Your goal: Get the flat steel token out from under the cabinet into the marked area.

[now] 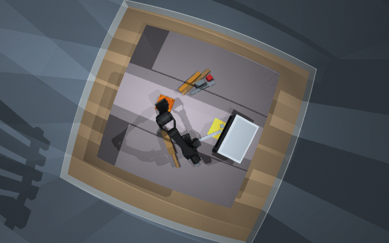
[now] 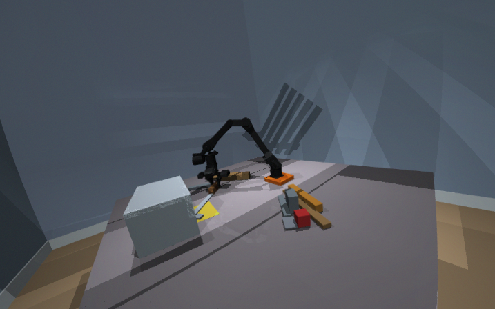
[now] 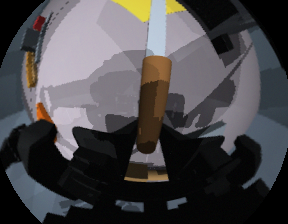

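My gripper [image 1: 196, 142] [image 2: 213, 184] [image 3: 148, 123] is shut on the brown handle of a flat-bladed tool [image 1: 210, 135] [image 2: 205, 202] [image 3: 156, 75], low over the table. The pale blade reaches across the yellow marked area [image 1: 213, 127] [image 2: 209, 209] [image 3: 131, 7] towards the white cabinet [image 1: 238, 139] [image 2: 164, 226], whose front is dark. A small grey piece [image 1: 221, 125] [image 2: 199, 216] shows at the blade's far end, by the cabinet front; I cannot tell whether it is the tool's hooked tip or the steel token. The space under the cabinet is hidden.
A wooden paddle-shaped piece [image 1: 167, 141] [image 2: 241, 175] lies beside the arm. A grey flat piece [image 1: 197, 164] is mostly hidden under the arm. Away from the cabinet are an orange bar [image 1: 189, 81] [image 2: 311, 200], a brown bar, grey pieces and a red cube [image 1: 209, 77] [image 2: 302, 218].
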Robot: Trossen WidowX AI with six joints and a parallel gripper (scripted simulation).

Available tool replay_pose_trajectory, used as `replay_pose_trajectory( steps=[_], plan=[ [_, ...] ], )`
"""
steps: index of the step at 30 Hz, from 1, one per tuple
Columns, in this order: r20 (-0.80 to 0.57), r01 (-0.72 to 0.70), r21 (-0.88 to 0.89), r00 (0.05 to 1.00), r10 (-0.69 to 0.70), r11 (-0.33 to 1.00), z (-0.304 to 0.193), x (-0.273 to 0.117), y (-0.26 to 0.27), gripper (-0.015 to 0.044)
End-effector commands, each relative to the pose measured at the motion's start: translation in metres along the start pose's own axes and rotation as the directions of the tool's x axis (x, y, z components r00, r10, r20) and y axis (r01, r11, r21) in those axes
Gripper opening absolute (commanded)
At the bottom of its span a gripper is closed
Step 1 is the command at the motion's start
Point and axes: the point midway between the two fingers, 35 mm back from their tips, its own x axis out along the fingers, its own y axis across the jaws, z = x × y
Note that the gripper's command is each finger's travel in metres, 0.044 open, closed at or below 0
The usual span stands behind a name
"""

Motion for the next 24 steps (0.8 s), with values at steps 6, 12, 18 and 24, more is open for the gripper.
replay_pose_trajectory(
  steps=[6, 12, 18, 24],
  plan=[
    [0.001, -0.003, 0.002, 1.0, 0.003, 1.0, -0.018, 0.001, 0.0, 0.0],
    [-0.001, -0.001, 0.002, 1.0, 0.001, 1.0, -0.017, 0.0, -0.001, 0.0],
    [0.0, -0.002, 0.003, 1.0, 0.002, 1.0, -0.017, -0.007, -0.001, 0.0],
    [0.001, -0.003, 0.004, 1.0, 0.003, 1.0, -0.018, -0.018, 0.001, 0.0]
  ],
)
